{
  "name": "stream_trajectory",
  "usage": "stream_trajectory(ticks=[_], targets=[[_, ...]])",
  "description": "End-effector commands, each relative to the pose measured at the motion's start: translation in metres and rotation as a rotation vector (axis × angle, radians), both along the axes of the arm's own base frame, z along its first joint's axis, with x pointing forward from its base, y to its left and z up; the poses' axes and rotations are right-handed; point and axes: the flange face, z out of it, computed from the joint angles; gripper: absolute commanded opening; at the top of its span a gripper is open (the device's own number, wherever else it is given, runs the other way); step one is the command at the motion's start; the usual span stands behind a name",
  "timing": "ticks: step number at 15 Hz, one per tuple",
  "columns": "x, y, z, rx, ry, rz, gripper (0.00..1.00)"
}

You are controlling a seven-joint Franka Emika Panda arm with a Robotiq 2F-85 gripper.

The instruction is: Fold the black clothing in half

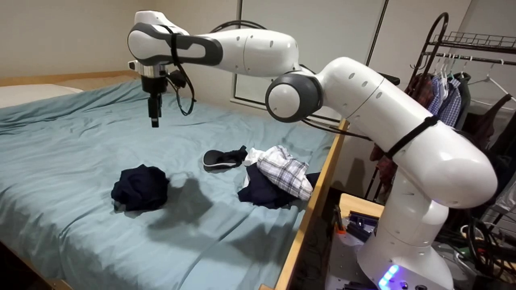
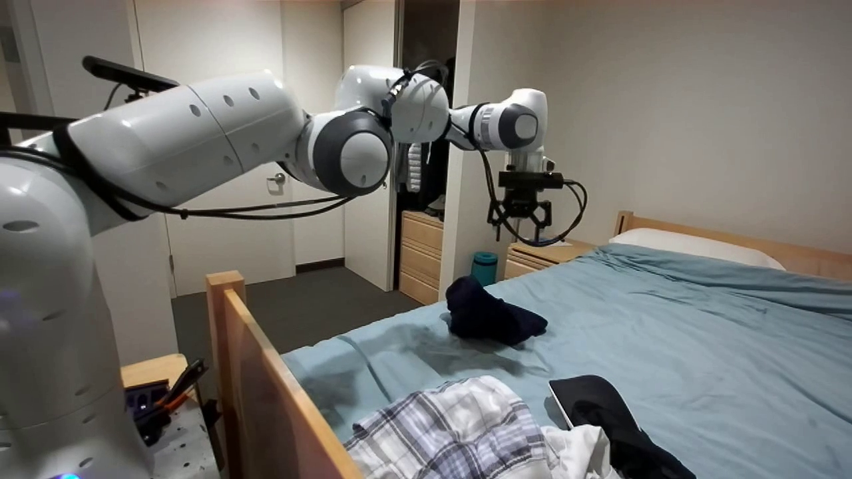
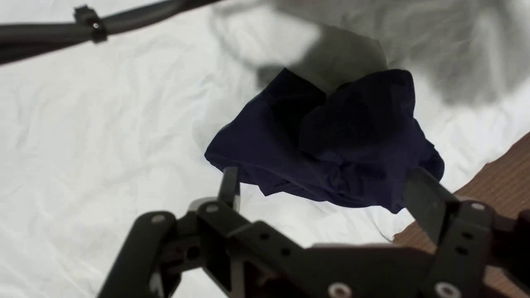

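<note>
The black clothing, a dark navy-black crumpled bundle, lies on the bed in both exterior views [image 1: 140, 188] [image 2: 492, 314]. In the wrist view the bundle [image 3: 343, 153] is folded over itself in loose creases, with a raised lump on its right side. My gripper [image 1: 155, 122] points down, high above the bed and apart from the cloth. It also shows in an exterior view [image 2: 519, 233] above the bundle. In the wrist view my gripper [image 3: 323, 171] has its two fingers wide apart with nothing between them; the bundle lies below and beyond them. The bundle's underside is hidden.
A black cap [image 1: 219, 159] lies beside a pile with a plaid shirt [image 1: 284, 171], white cloth [image 2: 579, 452] and another dark cloth [image 1: 264, 189]. The wooden bed rail [image 1: 310, 225] stands between the pile and the robot base. A pillow [image 2: 699, 247] lies at the bed's head.
</note>
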Motion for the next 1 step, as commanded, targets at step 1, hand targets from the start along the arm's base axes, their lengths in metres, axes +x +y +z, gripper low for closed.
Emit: stream_trajectory(ticks=[1], targets=[[0.0001,-0.0008,0.0,0.003,-0.002,-0.031,1.0]])
